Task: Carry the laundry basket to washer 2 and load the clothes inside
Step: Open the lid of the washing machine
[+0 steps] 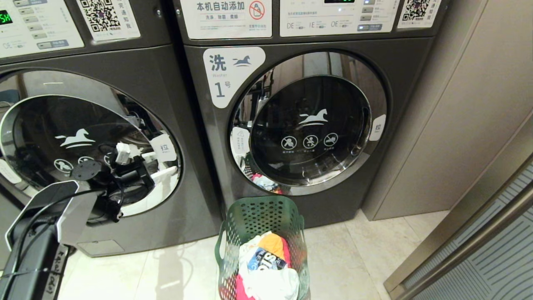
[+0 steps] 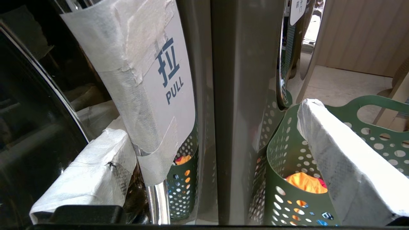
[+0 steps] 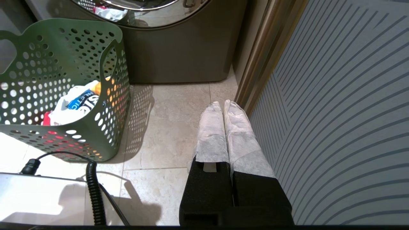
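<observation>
The green laundry basket (image 1: 258, 216) stands on the floor in front of the washer labelled 1, holding the clothes (image 1: 266, 258): white, yellow-orange and pink-red garments. To its left is washer 2 (image 1: 137, 75), door shut, number label out of view. My left gripper (image 1: 143, 164) is at that door's right rim, open wide. In the left wrist view the white PULL tab (image 2: 153, 89) sits between the fingers of the left gripper (image 2: 214, 118), close against one of them, with the basket (image 2: 287, 159) beyond. My right gripper (image 3: 222, 103) hangs shut and empty over the floor, right of the basket (image 3: 64, 80).
Washer 1 (image 1: 308, 125) has its door shut. A beige wall panel (image 1: 458, 104) and a grey striped sliding door (image 3: 335, 111) close in the right side. A black cable (image 3: 92, 191) runs across my white base near the basket.
</observation>
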Motion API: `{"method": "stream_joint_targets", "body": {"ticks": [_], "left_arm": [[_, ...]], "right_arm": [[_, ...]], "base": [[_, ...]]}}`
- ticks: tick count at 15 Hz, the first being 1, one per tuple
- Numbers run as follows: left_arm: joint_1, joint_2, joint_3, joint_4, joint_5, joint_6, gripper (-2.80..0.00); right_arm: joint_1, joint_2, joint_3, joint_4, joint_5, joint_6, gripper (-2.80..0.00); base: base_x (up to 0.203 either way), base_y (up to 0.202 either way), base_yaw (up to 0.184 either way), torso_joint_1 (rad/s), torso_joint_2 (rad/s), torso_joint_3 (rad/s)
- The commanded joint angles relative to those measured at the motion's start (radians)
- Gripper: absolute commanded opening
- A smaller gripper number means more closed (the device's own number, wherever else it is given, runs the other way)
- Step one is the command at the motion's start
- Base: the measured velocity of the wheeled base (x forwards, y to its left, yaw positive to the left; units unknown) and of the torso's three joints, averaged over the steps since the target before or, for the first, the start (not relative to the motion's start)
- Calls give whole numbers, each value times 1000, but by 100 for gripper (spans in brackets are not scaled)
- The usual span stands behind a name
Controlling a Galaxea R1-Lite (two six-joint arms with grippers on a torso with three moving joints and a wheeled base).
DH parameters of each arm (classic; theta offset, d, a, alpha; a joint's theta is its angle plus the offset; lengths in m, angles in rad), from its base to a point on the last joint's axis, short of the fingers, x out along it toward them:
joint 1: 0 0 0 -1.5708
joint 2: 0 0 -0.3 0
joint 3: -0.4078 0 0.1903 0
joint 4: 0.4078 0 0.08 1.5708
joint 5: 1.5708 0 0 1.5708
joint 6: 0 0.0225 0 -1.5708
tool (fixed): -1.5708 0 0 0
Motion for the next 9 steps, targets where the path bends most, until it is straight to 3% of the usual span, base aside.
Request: {"method": "stream_joint_targets", "body": {"ticks": [1, 3, 9], "left_arm": [[-3, -4, 4, -14, -27, -1, 0], [-2, -4, 4, -14, -65, -4, 0], [1, -15, 6, -14, -75, -29, 0]], "right_arm": [[0, 1, 0, 2, 0, -1, -280], [0, 1, 0, 0, 0, -1, -280], [0, 1, 0, 1, 1, -1, -280]], "base": [[0, 0, 0, 0, 0, 0], [0, 0, 0, 0, 0, 0], [0, 0, 0, 0, 0, 0]]}}
